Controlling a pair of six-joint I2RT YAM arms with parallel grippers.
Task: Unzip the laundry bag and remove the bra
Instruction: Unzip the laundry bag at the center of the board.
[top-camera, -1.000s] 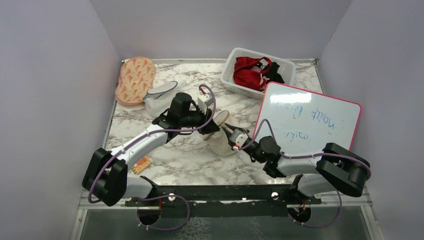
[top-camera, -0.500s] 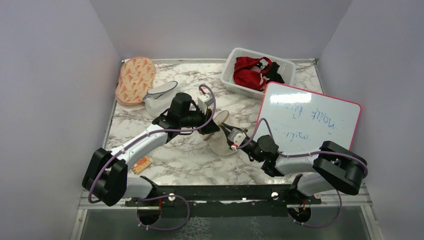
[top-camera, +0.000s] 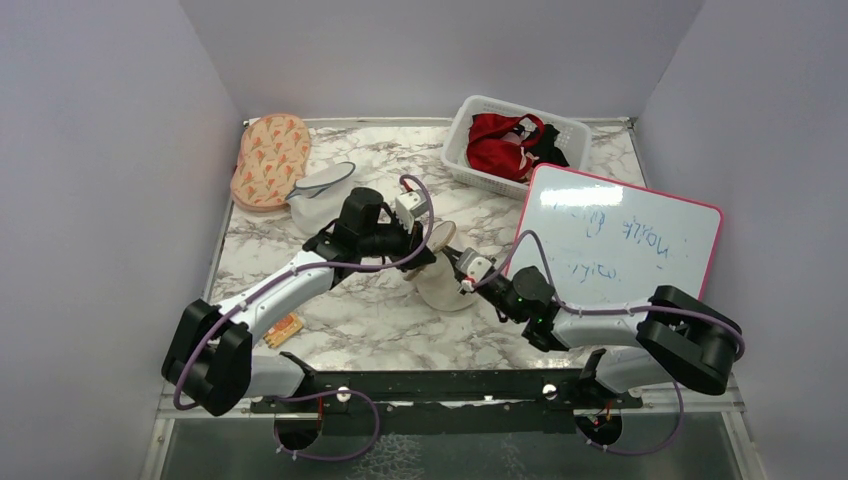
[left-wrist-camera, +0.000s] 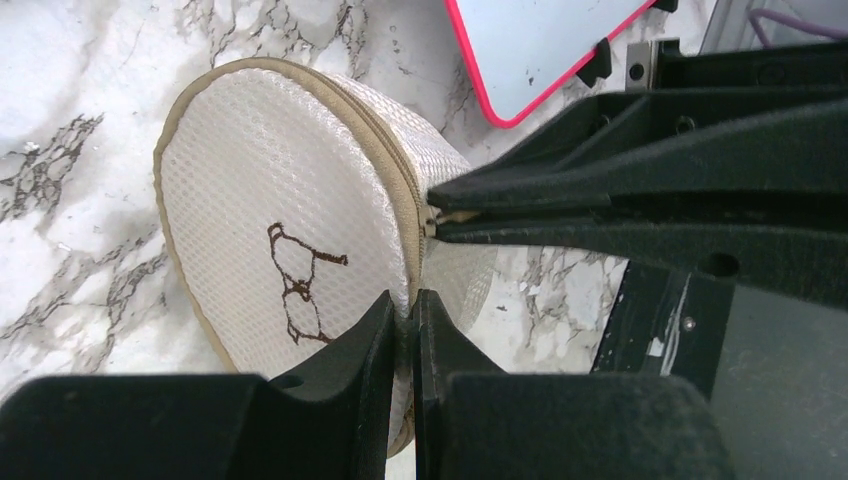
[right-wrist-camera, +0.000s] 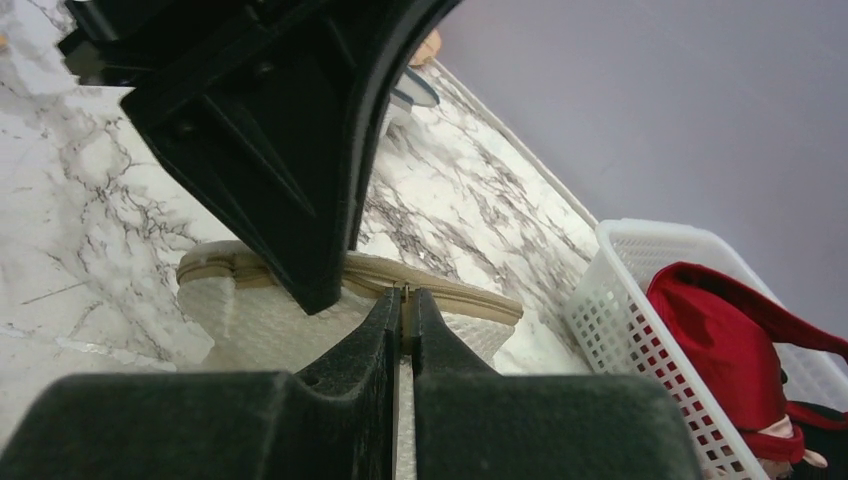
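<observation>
Sitting tilted at mid-table between both arms, the cream mesh round laundry bag (top-camera: 440, 288) is zipped, so the bra presumably lies unseen inside. From the left wrist, the left gripper (left-wrist-camera: 412, 312) pinches the bag's rim to steady it, near the small beige zip pull (left-wrist-camera: 442, 217). From the right wrist, the right gripper (right-wrist-camera: 405, 305) is clamped on that pull, ready to drag.

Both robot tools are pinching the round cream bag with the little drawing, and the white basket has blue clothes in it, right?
Nearly. The clothes in the white basket are red, not blue, as the top view shows. The left tool and right tool do pinch the cream bag.
</observation>
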